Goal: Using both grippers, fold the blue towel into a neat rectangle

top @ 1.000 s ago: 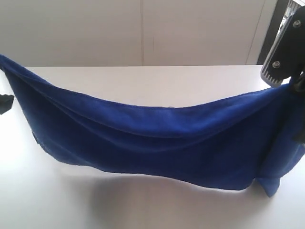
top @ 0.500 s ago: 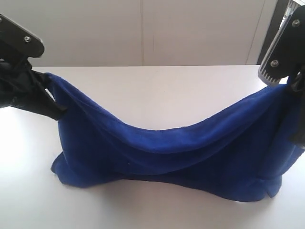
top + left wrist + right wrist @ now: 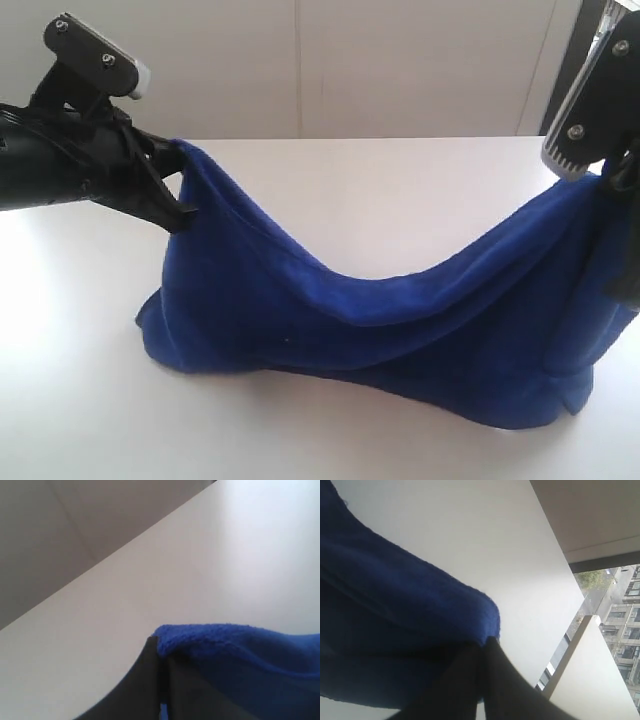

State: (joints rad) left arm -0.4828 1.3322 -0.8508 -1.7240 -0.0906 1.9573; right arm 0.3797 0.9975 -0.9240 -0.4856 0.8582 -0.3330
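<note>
The blue towel (image 3: 400, 330) hangs between both arms, sagging in the middle, its lower folds hanging above the white table (image 3: 330, 180). My left gripper (image 3: 180, 180) is shut on the towel's upper left end, above the table. In the left wrist view its black fingers (image 3: 150, 680) pinch the blue towel (image 3: 240, 655). At the right edge, my right gripper (image 3: 615, 185) is shut on the towel's other end; its tips are mostly hidden by cloth. The right wrist view shows the closed fingers (image 3: 490, 680) clamping the blue towel (image 3: 395, 630). No white label shows.
A pale wall (image 3: 300, 60) rises behind the table's far edge. In the right wrist view a window (image 3: 615, 595) shows buildings outside. A dark upright frame (image 3: 560, 70) stands at the back right.
My left gripper has swung in from the left edge toward the middle, carrying its end of the towel. The towel has bunched up and sagged deeper in the middle. The right gripper has barely moved.
</note>
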